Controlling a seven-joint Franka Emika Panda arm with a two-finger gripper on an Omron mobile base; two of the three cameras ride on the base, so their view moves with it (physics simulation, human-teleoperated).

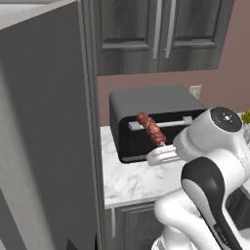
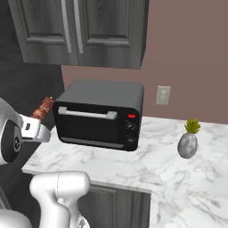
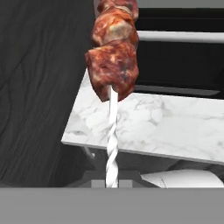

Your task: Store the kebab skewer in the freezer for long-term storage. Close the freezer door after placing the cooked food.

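Above marble counter [image 3: 175, 127]: kebab skewer [image 3: 113, 52], reddish-brown chunks, pale twisted stick.

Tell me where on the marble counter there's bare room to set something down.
The counter is bare in front of the black toaster oven out to its near edge, and between the oven and the small potted plant. It is crowded at the oven's left end, where the hand holds the kebab skewer over the marble.
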